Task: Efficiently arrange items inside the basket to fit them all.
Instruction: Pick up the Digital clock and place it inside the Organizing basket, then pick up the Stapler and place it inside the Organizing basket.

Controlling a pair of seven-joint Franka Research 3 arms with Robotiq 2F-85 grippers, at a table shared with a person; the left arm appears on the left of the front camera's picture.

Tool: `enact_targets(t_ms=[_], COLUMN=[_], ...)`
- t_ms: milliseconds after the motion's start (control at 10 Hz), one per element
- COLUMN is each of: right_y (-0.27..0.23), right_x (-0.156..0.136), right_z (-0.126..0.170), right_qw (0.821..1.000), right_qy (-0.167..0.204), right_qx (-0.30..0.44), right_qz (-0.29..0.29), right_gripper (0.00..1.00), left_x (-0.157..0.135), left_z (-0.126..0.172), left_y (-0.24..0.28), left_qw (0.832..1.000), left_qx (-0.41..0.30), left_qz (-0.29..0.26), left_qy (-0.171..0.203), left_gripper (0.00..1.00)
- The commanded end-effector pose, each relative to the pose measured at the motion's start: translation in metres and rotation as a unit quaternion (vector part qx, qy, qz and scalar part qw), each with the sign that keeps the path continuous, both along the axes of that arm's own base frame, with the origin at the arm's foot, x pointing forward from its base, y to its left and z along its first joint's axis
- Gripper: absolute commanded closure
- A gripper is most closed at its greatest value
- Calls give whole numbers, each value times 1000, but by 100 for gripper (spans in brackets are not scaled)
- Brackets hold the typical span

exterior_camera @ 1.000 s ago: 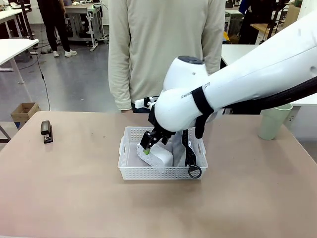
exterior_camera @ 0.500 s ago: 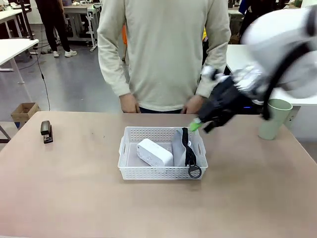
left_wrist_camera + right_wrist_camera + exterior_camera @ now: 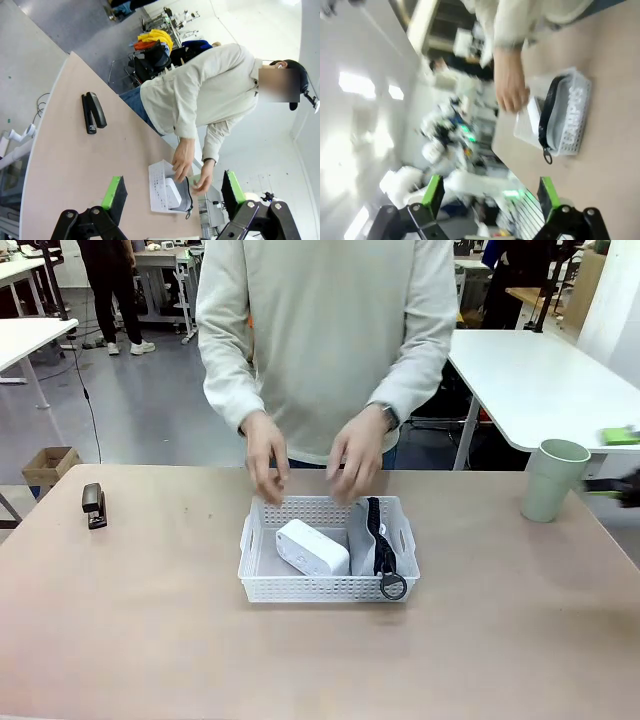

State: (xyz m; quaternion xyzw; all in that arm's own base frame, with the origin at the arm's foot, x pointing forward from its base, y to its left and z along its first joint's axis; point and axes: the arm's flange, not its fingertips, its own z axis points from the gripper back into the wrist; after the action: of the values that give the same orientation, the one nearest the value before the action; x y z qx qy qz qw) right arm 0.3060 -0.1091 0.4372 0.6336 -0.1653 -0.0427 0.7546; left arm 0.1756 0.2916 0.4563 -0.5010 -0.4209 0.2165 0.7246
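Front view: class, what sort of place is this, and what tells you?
Probably a lab or workshop: white worktables behind the person, a cluttered bench farther back, and a cardboard box on the bare floor.

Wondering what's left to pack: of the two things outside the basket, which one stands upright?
The pale green cup, standing upright on the right, mouth up; the small black stapler lies flat on the far left.

White perforated basket (image 3: 262, 585) sits mid-table, a white rounded box (image 3: 312, 548) lying in its left half and a grey pouch (image 3: 358, 536) on edge along its right wall, black strap (image 3: 377, 540) trailing over the near rim; black stapler (image 3: 94, 505) lies far left, pale green cup (image 3: 553, 480) upright far right
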Motion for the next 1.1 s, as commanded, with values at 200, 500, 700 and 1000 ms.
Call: enact_targets(t_ms=[200,500,700,1000], right_y=[0,0,0,0], right_x=[0,0,0,0], right_z=[0,0,0,0], right_qw=[1000,1000,1000,1000], right_qy=[0,0,0,0], right_qx=[0,0,0,0], right_qz=[0,0,0,0], right_gripper=[0,0,0,0], left_x=[1,1,1,1], left_z=[1,1,1,1], left_y=[0,0,0,0], left_qw=[1000,1000,1000,1000], left_qx=[3,3,3,3], left_qz=[-1,-1,-1,-1], left_qy=[-14,-14,-14,-14], left_gripper=[0,0,0,0])
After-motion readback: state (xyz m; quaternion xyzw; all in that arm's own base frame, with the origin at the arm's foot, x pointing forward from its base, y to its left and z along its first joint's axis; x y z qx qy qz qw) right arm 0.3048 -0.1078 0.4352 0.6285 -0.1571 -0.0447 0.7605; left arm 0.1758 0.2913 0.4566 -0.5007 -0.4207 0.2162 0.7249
